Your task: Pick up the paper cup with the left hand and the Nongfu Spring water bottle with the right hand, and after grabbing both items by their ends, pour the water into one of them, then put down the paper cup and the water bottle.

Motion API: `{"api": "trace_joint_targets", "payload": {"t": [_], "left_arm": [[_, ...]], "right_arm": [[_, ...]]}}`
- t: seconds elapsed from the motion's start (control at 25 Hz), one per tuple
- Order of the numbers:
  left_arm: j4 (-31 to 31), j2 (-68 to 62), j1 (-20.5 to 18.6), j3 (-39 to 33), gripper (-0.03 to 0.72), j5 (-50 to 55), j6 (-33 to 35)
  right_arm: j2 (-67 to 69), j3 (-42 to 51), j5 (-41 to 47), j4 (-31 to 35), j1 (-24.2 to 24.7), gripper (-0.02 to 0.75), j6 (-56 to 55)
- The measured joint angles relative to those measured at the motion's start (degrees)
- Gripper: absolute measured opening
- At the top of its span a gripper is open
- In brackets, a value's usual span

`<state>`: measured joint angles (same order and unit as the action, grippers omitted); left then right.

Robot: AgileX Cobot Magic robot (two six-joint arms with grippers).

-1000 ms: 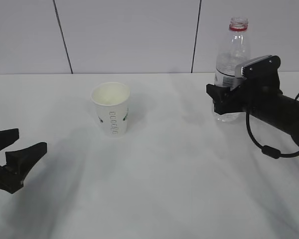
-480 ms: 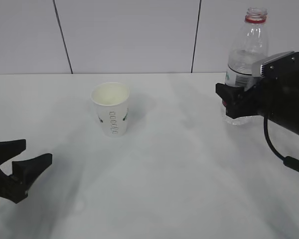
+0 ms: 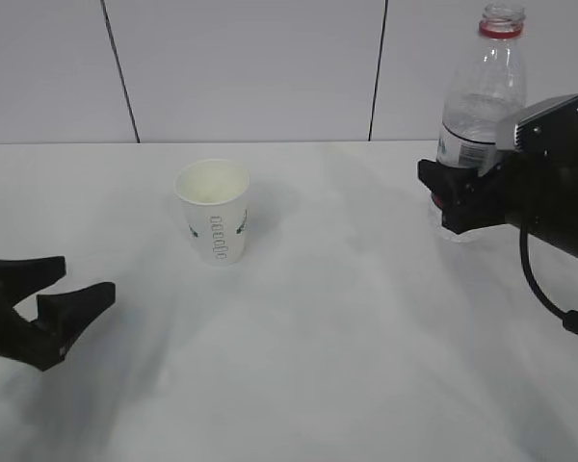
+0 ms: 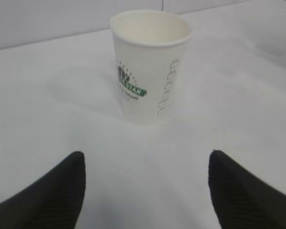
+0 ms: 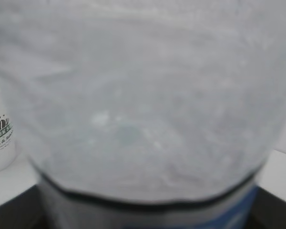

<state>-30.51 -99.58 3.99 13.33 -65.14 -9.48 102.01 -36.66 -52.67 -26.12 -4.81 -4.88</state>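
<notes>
- Two hands work over the white desk [image 3: 318,337].
- Left hand [image 3: 63,300] hovers low at the near left, fingers spread wide and empty, well apart from the paper cup [image 3: 214,210].
- Paper cup stands upright mid-desk, straight ahead in the left wrist view.
- Right hand [image 3: 453,202] clasps the Nongfu Spring water bottle [image 3: 477,106] at its lower body, upright, capless, at the far right.

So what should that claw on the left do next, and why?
Probably glide forward until its open fingers straddle the paper cup, then close. The left hand hovers low over the table, empty, jaws spread, short of the cup; its wrist view shows the cup centred ahead between both fingertips. The right hand already grips the Nongfu Spring water bottle, so the cup seems the missing piece.
</notes>
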Motion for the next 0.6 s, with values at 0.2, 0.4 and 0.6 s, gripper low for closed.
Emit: {"api": "trace_joint_targets", "payload": {"t": [0.2,0.4,0.6], "left_arm": [[-12.0,-0.6,-4.5,9.2,0.592,4.8,-6.6],[-23.7,-5.6,-10.4,18.5,0.59,3.6,-16.4],[-32.0,-12.3,-11.5,25.1,0.589,2.9,-19.8]], "right_arm": [[0.0,0.0,0.0,-0.2,0.0,0.501,0.0],[0.0,0.0,0.0,-0.2,0.0,0.501,0.0],[0.0,0.0,0.0,-0.2,0.0,0.501,0.0]]}}
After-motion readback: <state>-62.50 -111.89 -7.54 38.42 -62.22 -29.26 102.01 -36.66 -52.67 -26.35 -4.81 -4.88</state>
